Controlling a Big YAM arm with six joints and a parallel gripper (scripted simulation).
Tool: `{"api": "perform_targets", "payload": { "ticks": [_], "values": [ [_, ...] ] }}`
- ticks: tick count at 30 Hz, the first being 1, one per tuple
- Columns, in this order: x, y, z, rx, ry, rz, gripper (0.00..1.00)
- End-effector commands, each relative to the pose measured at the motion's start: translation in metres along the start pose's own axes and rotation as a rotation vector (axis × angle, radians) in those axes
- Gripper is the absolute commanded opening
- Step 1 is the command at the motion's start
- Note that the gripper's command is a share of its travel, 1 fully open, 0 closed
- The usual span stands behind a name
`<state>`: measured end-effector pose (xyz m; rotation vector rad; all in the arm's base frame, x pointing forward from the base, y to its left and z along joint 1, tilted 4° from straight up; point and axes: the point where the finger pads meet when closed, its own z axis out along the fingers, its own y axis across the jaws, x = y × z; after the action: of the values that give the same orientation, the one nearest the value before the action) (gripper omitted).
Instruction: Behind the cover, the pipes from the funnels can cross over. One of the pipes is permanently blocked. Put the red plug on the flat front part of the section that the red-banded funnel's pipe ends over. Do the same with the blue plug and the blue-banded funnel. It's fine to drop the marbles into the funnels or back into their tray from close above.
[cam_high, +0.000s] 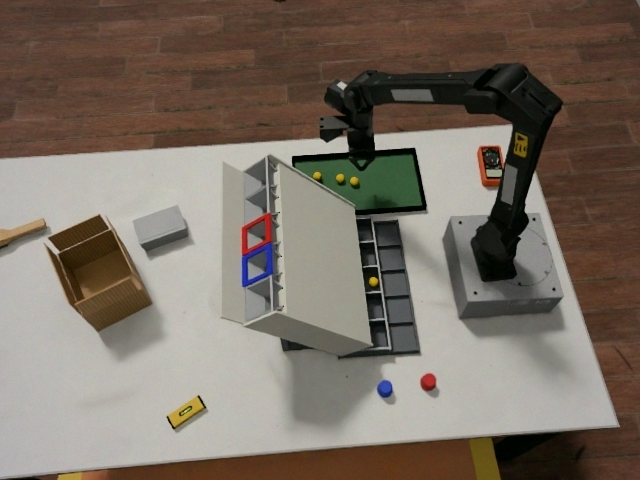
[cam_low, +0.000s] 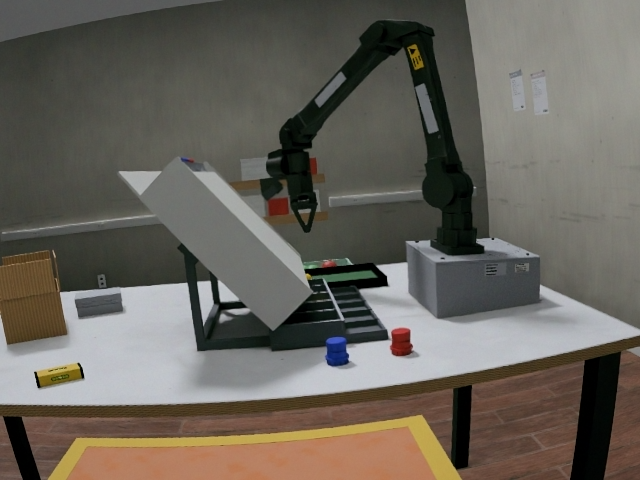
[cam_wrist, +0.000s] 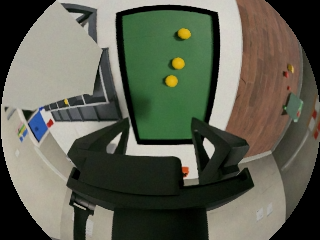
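Note:
My gripper (cam_high: 361, 162) (cam_low: 305, 217) (cam_wrist: 160, 121) is open and empty, hanging high above the near part of the green marble tray (cam_high: 398, 180) (cam_low: 351, 275) (cam_wrist: 150, 47). Three yellow marbles (cam_high: 339, 178) (cam_wrist: 178, 63) lie in that tray. The white cover (cam_high: 315, 258) (cam_low: 227, 237) (cam_wrist: 50, 60) slopes down from the funnels, among them the red-banded funnel (cam_high: 244, 240) and the blue-banded funnel (cam_high: 244, 271), and hides the pipes. One yellow marble (cam_high: 373, 281) lies in the middle section of the dark section tray (cam_high: 398, 284) (cam_low: 356, 315). The red plug (cam_high: 428, 381) (cam_low: 401, 341) and the blue plug (cam_high: 384, 388) (cam_low: 336, 351) stand on the table near its front edge.
A cardboard box (cam_high: 95, 273) (cam_low: 28, 297), a grey block (cam_high: 160, 227) (cam_low: 98, 302) and a yellow level (cam_high: 186, 411) (cam_low: 58, 374) lie to the left. An orange meter (cam_high: 490, 165) lies behind the arm's grey base (cam_high: 465, 258). A wooden piece (cam_high: 20, 229) sticks in at the left edge.

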<state>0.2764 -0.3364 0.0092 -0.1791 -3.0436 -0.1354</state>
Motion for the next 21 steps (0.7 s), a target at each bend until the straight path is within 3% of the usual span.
{"api": "perform_targets", "payload": {
  "ticks": [1, 13, 21],
  "values": [
    [-0.0127, -0.0181, -0.0119, 0.022, -0.021, -0.003, 0.8],
    [-0.0132, -0.0182, -0.0118, 0.016, -0.018, -0.007, 0.8],
    [-0.0131, -0.0186, -0.0117, 0.037, -0.031, -0.026, 0.8]
  ]
}}
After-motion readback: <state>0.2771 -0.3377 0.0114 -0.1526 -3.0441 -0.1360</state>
